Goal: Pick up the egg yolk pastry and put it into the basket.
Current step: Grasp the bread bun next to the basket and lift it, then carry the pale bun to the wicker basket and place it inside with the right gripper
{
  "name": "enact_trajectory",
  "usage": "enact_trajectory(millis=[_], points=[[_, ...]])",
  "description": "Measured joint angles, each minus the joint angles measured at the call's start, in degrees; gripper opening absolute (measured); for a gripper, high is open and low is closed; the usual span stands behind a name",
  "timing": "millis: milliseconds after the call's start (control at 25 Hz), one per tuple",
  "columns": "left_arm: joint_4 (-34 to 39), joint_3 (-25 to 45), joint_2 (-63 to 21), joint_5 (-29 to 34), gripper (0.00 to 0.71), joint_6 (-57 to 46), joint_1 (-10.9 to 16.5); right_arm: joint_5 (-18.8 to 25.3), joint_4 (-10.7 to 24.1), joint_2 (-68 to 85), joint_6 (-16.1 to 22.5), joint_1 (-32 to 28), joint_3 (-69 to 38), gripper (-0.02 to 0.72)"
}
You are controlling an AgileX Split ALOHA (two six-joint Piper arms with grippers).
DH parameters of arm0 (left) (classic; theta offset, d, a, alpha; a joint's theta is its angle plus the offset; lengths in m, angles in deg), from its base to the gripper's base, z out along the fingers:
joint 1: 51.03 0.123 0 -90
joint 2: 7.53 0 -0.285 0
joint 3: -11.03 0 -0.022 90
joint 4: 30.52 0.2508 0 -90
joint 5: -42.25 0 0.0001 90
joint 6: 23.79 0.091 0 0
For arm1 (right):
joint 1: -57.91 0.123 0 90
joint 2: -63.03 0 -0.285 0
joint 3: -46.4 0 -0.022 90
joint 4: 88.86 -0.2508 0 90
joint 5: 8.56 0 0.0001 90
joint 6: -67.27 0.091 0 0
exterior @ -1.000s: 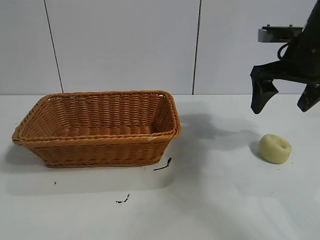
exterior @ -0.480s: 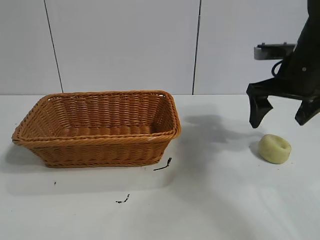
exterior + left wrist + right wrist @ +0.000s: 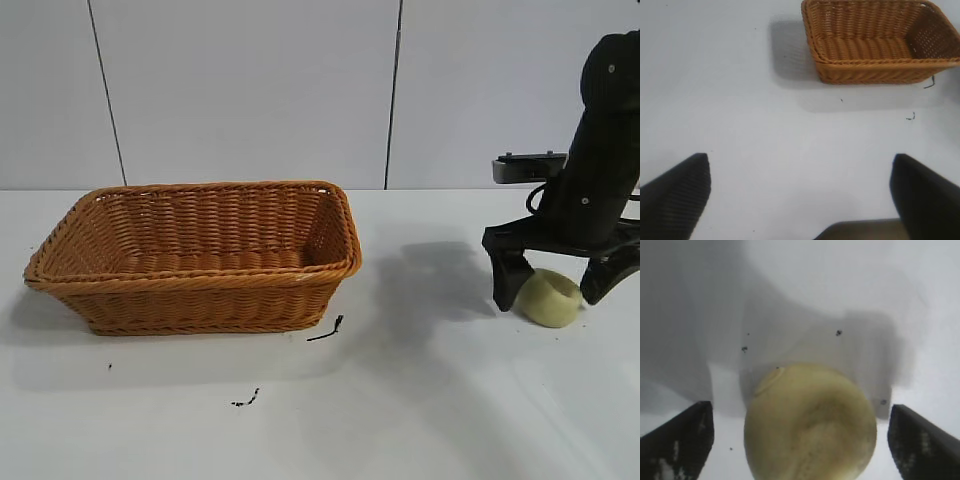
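The egg yolk pastry (image 3: 550, 297), a small pale yellow-green lump, lies on the white table at the right. It fills the middle of the right wrist view (image 3: 810, 422). My right gripper (image 3: 556, 292) is open and lowered around it, one finger on each side with a gap to each, not touching. The orange-brown wicker basket (image 3: 195, 292) stands at the left of the table; it also shows in the left wrist view (image 3: 880, 70). My left gripper (image 3: 800, 192) is open and empty over bare table, out of the exterior view.
Small black scraps lie on the table in front of the basket (image 3: 326, 330) and nearer the front (image 3: 246, 400). The white table (image 3: 420, 400) stretches between the basket and the pastry. A panelled wall stands behind.
My right gripper has come down from above the pastry until its open fingers straddle it. The pastry and the basket have not moved.
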Motion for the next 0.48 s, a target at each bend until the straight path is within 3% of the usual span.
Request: enact_trajectory(millis=[120,480], points=[[0.0,0.0,0.0,0.0,0.695,0.0,0.0,2.89,-0.05,0.28,0.0,0.0,1.77,0.103],[0.0,0.0,0.0,0.0,0.695,0.0,0.0,14.88,-0.05,7.9,0.0,0.12,16.97,0.085]])
